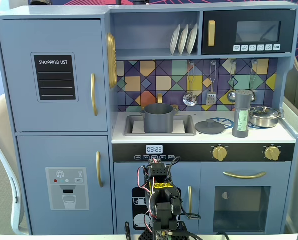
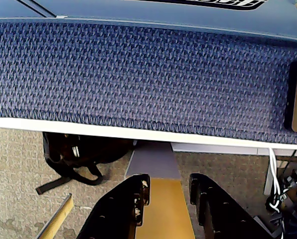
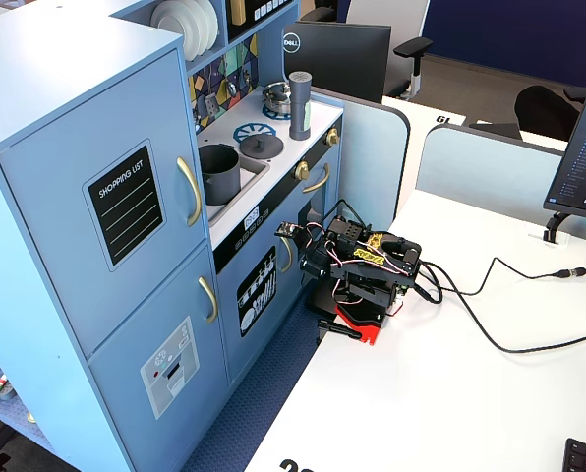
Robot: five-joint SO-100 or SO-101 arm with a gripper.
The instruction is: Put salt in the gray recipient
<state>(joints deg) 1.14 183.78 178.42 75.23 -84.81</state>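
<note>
My claw (image 2: pixel 168 191) hangs empty in the wrist view, its two black fingers (image 2: pixel 123 204) parted over a yellow strip, and beyond them lies a blue woven mat (image 2: pixel 138 79). My folded black arm (image 1: pixel 161 200) sits low in front of the pale blue toy kitchen (image 1: pixel 54 115), well apart from the counter. In a fixed view, the tall slim dark-gray salt shaker with a pale green label (image 1: pixel 242 114) stands upright on the right of the white counter, just beside the shiny steel pan (image 1: pixel 264 116). The matte dark-gray pot with side handles (image 1: pixel 158 118) sits in the sink on the left, and the flat round gray lid (image 1: pixel 210 127) lies between them.
</note>
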